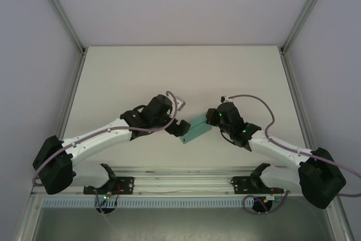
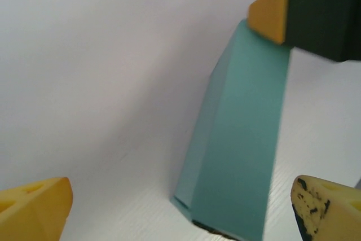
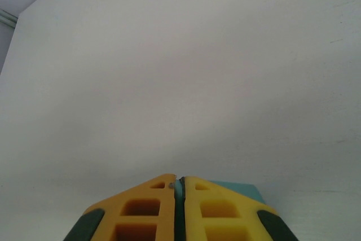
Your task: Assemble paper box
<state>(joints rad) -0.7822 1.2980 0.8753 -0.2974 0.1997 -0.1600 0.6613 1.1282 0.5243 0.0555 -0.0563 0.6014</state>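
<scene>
The right pincer point(image 3: 179, 195) is clenched on a thin edge of the box point(image 2: 242, 139), with a sliver of teal card pinched between its yellow fingers. The box slants away from that grip as a narrow, half-folded sleeve. Its other end reaches down between the fingers of the left pincer point(image 2: 180, 213), which is released and spread wide. That end sits nearer one finger than the other, and I cannot tell whether it touches the table point(image 1: 169, 71) or hangs just above it. The step in hand looks like taking this free end so that the two pincers can square the sleeve or press a flap home. To do it well, the left pincer should first centre itself on the card. It should then close on the flat faces rather than on the crease, and do so gently, since thin card buckles easily. The right hold is shallow, so any sideways tug could pull the edge out. The table under both pincers is white, matte and faintly ribbed; it looks slippery, so the card would probably slide rather than brace against it. Beyond the pincers stand pale walls point(image 1: 186, 4) and slanting metal posts point(image 1: 59, 9), and behind them a rail point(image 1: 180, 182) runs along the table's near edge.
</scene>
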